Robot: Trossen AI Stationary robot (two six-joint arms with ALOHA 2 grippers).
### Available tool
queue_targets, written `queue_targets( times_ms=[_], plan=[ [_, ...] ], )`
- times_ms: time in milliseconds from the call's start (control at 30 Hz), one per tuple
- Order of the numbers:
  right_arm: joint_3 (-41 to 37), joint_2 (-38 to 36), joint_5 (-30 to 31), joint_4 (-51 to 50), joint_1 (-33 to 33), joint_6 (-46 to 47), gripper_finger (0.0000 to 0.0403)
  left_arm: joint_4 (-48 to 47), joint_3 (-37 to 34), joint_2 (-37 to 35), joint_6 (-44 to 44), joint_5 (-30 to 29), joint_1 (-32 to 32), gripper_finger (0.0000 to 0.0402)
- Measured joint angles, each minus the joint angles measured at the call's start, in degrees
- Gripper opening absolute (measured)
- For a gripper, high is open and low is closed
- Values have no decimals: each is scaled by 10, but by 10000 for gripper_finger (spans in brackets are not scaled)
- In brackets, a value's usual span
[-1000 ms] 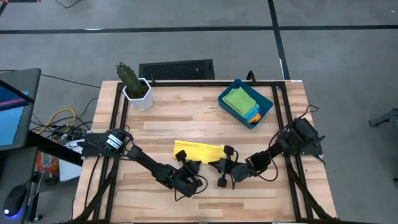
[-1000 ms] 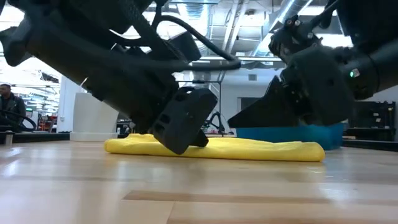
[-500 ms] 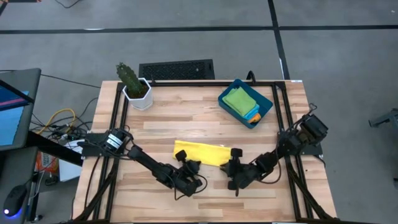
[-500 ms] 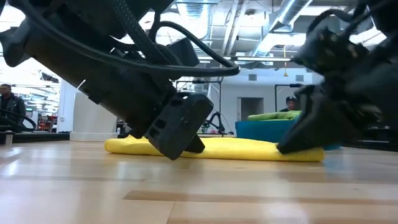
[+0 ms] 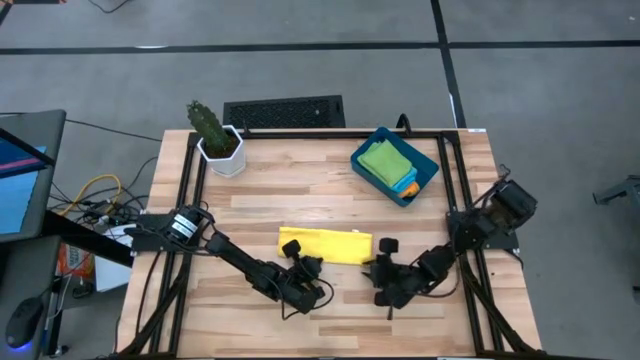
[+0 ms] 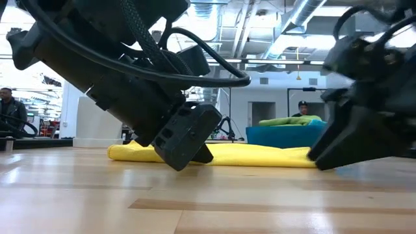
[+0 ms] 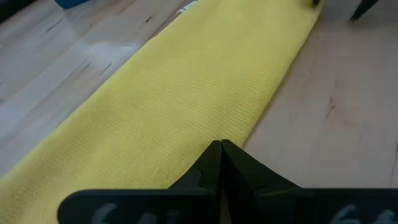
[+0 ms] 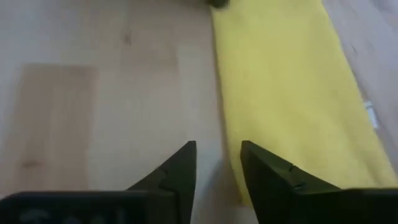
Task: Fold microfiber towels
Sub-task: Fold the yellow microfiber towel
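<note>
The yellow towel (image 5: 325, 245) lies flat on the table as a folded strip, running left to right; it also shows in the low view (image 6: 253, 155). My left gripper (image 5: 304, 268) is shut, and its tip (image 7: 221, 149) stands at the strip's near long edge. My right gripper (image 5: 386, 272) stands open just off the strip's right end. The towel's near right corner (image 8: 233, 186) lies just ahead of its two fingers (image 8: 219, 163), with nothing between them. A green towel (image 5: 385, 160) and an orange one (image 5: 408, 183) lie in the teal bin (image 5: 428, 170). My left gripper comes at the yellow towel slanting down from the table's near side. Its shut fingertips stand at the strip's near long edge (image 7: 205, 134). I cannot tell whether they touch the cloth. The towel lies flat on the table.
A potted cactus (image 5: 213, 138) stands at the far left corner. The bin sits at the far right. Bare wood lies on every side of the strip. In the low view, people (image 6: 8, 107) show in the room behind the table.
My right gripper has drawn back off the yellow towel's right end, toward the table's right and near edges. The towel stays flat on the table.
</note>
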Motion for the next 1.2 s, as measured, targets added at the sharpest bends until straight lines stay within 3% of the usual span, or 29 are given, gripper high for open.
queue_targets(
  times_ms=[167,300,633,933,1033,1200],
  plan=[
    [-1,-59,49,-75,31,-4,133,-3,0,0,0,2,0,0],
    [-19,-73,62,-63,39,-4,123,-3,0,0,0,1,0,0],
    [-76,-37,49,59,16,-4,132,-4,0,0,-1,2,0,0],
    [-75,3,28,78,4,5,135,-5,0,0,0,2,0,0],
    [-74,5,22,75,1,27,109,-6,0,0,1,3,0,0],
    [-68,-1,14,64,1,19,22,-6,0,0,4,4,0,0]
  ],
)
